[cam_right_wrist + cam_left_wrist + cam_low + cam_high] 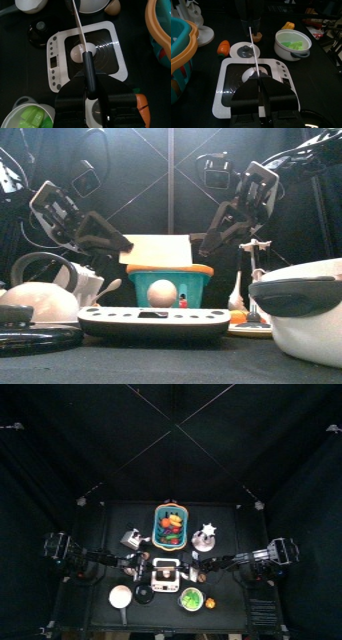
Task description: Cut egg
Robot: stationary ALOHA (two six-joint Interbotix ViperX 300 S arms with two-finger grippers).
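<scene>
Black table [227, 609]: egg [160, 292] on scale [154, 320]; wrist views reveal knife [85, 47].

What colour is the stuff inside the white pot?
Light green, seen best in the left wrist view.

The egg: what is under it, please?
The egg lies on a white-framed scale, on its black square plate. A knife crosses above the egg and covers its middle. Where egg and plate touch is hidden.
</scene>
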